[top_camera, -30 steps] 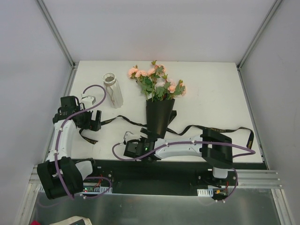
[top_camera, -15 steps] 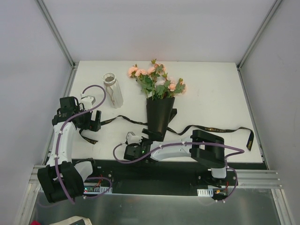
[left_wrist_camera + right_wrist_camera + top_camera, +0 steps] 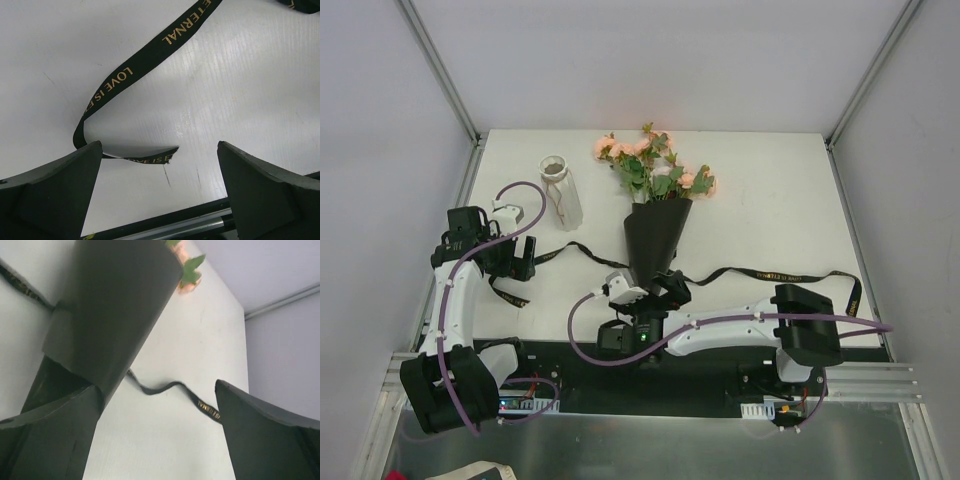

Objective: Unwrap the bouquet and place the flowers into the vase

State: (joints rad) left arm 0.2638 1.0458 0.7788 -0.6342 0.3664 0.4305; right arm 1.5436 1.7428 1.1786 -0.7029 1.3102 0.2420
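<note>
While the bouquet [image 3: 655, 238] lies as a matte black paper cone, peach flowers [image 3: 655, 168] fanning from its mouth, the white bottle-shaped vase [image 3: 561, 195] stands left of it. Left wrist: left gripper [image 3: 159, 150] gapes wide over thin gold-lettered ribbon [image 3: 145, 65], left of the bouquet. Right wrist: right gripper [image 3: 159, 387] spread wide at the bouquet's narrow tip, holding nothing

The wrap [image 3: 655, 240] is matt black paper, the ribbon [image 3: 150, 51] cloth, the table [image 3: 770, 210] smooth.
</note>
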